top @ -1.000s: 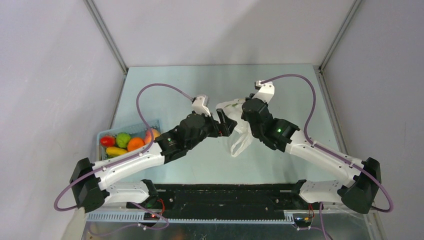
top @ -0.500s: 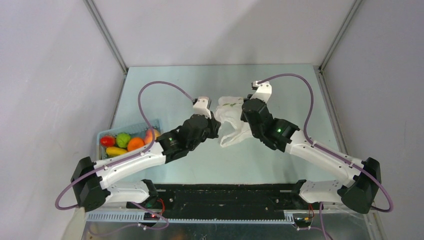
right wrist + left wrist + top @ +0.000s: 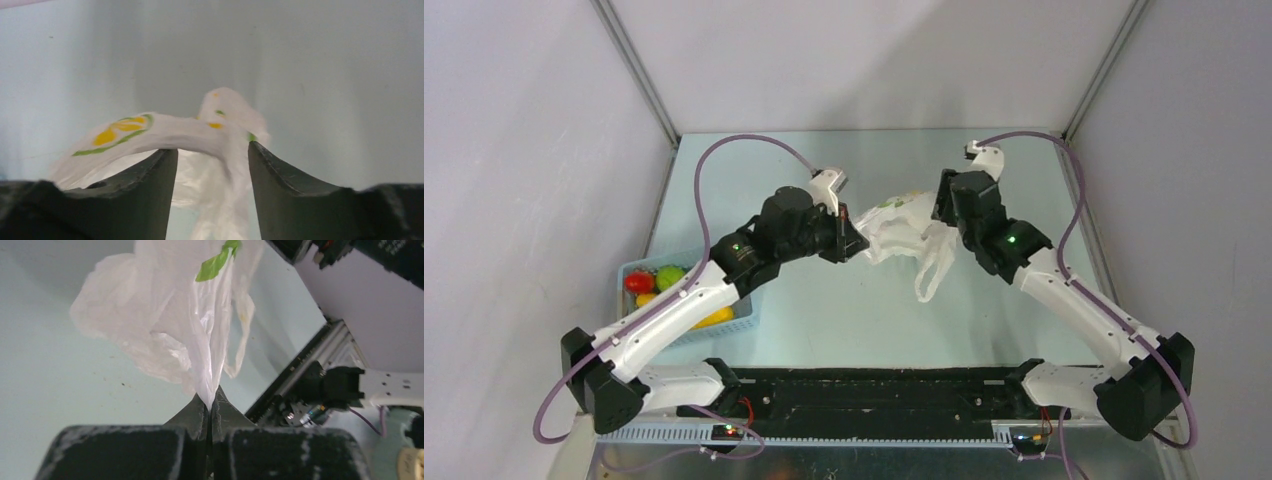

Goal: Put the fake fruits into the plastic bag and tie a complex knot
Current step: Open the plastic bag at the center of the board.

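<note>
Left tool (image 3: pixel 210 401), newly pinching a fold of the plastic bag (image 3: pixel 902 232) at upper centre, as the right tool (image 3: pixel 212 155) spreads to release it: a hand-over, with the fake fruits (image 3: pixel 664 280) still in the basket (image 3: pixel 736 322) at left.

Count: one bag (image 3: pixel 894 228), one basket (image 3: pixel 627 268), four fruits (image 3: pixel 638 281) visible; arm (image 3: pixel 686 298) covers part of the basket.
</note>
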You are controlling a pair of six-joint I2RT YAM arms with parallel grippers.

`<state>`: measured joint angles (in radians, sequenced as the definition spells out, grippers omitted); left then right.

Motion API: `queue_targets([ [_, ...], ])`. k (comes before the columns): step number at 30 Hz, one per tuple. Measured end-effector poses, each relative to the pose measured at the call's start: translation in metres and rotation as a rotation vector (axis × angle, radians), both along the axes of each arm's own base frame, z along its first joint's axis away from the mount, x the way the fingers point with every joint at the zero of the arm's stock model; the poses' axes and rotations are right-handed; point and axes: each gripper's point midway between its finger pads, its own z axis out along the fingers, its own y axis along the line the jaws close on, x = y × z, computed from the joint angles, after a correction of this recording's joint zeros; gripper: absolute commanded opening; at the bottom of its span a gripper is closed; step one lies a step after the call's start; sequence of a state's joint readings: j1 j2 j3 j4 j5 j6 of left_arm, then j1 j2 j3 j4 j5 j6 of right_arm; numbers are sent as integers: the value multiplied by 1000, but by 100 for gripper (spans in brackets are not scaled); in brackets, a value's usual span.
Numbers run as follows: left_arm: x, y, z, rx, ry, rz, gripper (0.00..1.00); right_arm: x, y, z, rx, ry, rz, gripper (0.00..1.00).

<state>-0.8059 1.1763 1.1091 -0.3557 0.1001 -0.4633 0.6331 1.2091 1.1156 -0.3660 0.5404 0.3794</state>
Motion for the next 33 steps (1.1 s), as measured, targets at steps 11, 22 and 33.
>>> queue_targets([
  [11,0,-3,16,-220,151,-33,0,1,-40,-24,-6,154,100,89],
  [22,16,-14,28,-343,186,9,0,-54,-1,-5,224,167,292,76],
  [33,18,-17,32,-367,195,9,0,-106,51,36,390,32,422,50],
])
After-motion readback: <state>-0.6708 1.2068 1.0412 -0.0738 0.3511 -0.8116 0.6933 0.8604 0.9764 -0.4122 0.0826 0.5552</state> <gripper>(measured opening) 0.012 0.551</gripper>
